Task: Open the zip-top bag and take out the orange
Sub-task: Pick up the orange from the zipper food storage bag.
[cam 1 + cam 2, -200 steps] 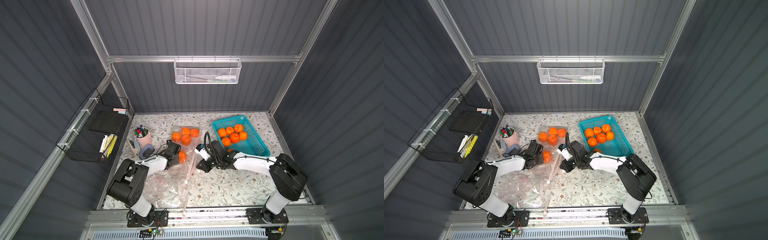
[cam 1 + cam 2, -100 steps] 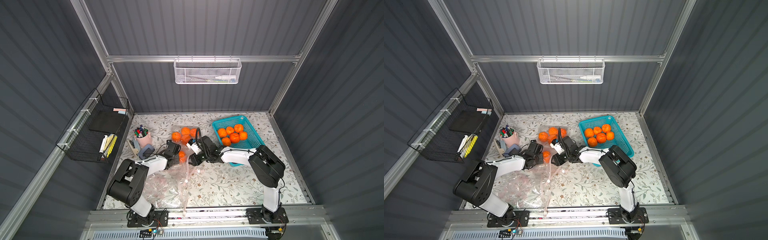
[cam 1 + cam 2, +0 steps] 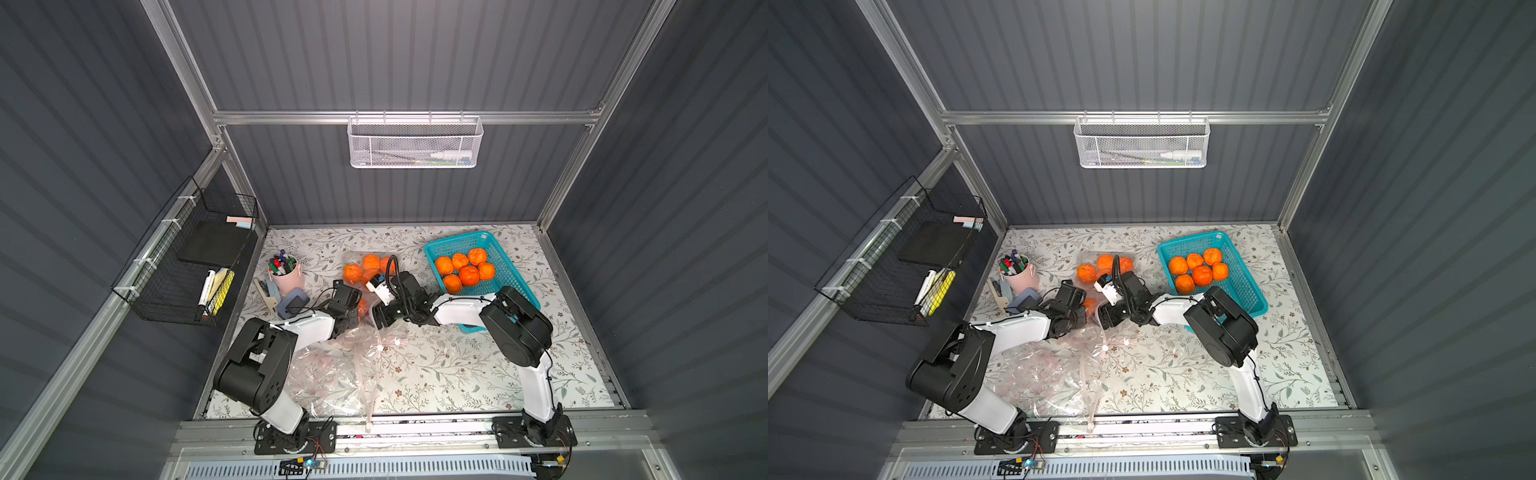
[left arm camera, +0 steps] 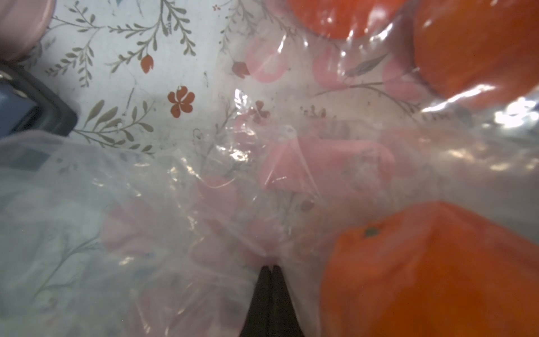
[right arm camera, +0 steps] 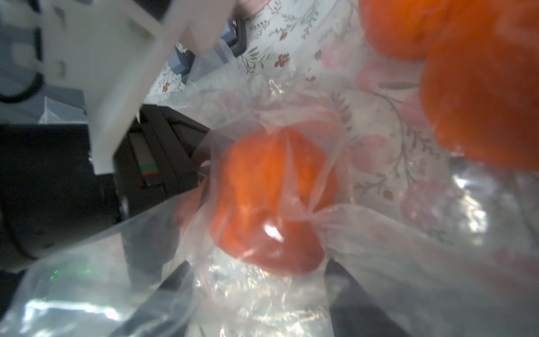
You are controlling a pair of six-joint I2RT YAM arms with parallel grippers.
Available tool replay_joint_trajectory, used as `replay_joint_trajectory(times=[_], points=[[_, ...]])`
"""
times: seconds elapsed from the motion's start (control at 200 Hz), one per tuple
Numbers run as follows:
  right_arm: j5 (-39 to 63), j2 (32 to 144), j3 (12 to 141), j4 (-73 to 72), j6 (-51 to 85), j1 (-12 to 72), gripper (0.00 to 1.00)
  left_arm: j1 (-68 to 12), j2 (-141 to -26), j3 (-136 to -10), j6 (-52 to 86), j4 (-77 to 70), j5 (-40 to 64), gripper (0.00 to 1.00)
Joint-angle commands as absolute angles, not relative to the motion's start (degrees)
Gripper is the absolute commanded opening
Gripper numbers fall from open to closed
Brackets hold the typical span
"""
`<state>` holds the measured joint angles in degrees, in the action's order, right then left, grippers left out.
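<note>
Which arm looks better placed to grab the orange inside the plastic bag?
Right, probably. The right tool is open and aimed at the orange inside the bag, fingers spread either side. The left tool is shut, pinching the bag's film.

Left gripper (image 3: 1080, 318) and right gripper (image 3: 1104, 319) flank the orange (image 3: 1089, 303).

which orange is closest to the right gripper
The lone round orange inside the clear plastic zip-top bag, ahead of the open right gripper. The others lie farther off, bunched nearer the back wall or in the teal plastic basket.
</note>
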<state>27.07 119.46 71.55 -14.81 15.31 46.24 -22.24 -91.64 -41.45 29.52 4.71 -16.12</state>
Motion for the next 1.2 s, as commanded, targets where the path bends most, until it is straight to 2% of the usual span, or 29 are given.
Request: replay_joint_trajectory(times=[0.0, 0.165, 0.215, 0.42, 0.515, 0.76, 0.985, 1.191], points=[[27.86, 122.3, 74.14, -19.59, 18.7, 46.49, 0.74, -22.15, -92.72, -39.29, 29.88, 10.68, -14.0, 0.0], [28.4, 126.25, 77.35, -20.06, 22.04, 46.46, 0.73, -22.15, -92.48, -39.09, 29.88, 10.55, -13.85, 0.0], [29.66, 127.35, 78.02, -20.68, 22.68, 46.49, 0.7, -22.15, -92.58, -39.07, 29.88, 10.55, -13.85, 0.0], [31.81, 125.67, 75.11, -24.01, 23.47, 46.15, 0.36, -22.14, -92.37, -38.99, 29.88, 10.55, -13.88, 0.0], [32.23, 121.69, 71.64, -23.59, 22.6, 45.6, 0.29, -22.15, -92.29, -38.94, 29.89, 10.55, -13.81, 0.0], [34.1, 108.83, 61.22, -12.96, 17.11, 42.23, 0.27, -22.15, -92.29, -38.96, 29.97, 10.63, -14.05, 0.0], [34.54, 98.55, 59.72, 8.55, 6.06, 39.42, 0.29, -22.15, -92.26, -39.1, 30.12, 10.66, -14.19, 0.0], [34.86, 94.02, 60.27, 16.53, 3.01, 39.23, 0.28, -22.15, -92.2, -38.98, 30.13, 10.71, -14.25, 0.0]])
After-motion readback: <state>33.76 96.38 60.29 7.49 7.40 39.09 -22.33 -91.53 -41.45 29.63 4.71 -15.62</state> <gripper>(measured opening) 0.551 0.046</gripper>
